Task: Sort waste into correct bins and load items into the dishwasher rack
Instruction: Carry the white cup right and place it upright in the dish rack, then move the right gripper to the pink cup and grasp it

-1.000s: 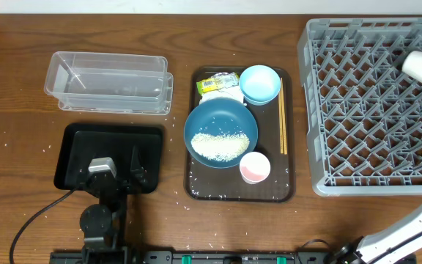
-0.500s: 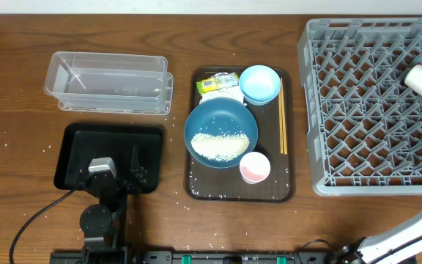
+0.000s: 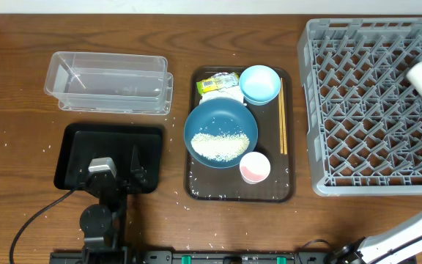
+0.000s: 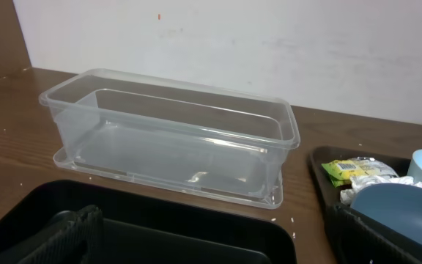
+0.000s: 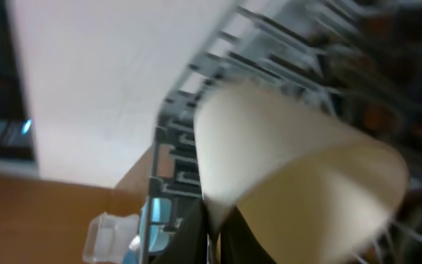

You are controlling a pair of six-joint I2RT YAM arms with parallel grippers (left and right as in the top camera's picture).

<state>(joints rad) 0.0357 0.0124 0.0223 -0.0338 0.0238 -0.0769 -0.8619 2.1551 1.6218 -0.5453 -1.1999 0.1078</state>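
Note:
My right gripper [image 5: 215, 229] is shut on the rim of a white cup [image 5: 291, 176], held tilted over the far right of the grey dishwasher rack [image 3: 372, 110]; overhead the white cup [image 3: 421, 75] sits at the frame's edge. My left gripper [image 3: 117, 170] stands open over the black tray bin [image 3: 75, 147], holding nothing. The clear tub bin [image 3: 108, 81] lies behind it. A dark-blue bowl [image 3: 220, 133] holds rice grains. Around it lie a light-blue cup [image 3: 259, 83], pink cup [image 3: 255, 167], chopsticks [image 3: 283, 125], snack wrapper [image 3: 217, 83] and napkin [image 3: 229, 95].
The bowl, cups, chopsticks and waste all rest on a brown serving tray [image 3: 196, 187] in the middle of the wooden table. Stray rice grains [image 3: 185, 205] dot the table near the tray's front-left corner. A cable [image 3: 28, 224] runs from the left arm.
The white cup in my right gripper has shifted slightly toward the near side over the rack. The left arm has not moved.

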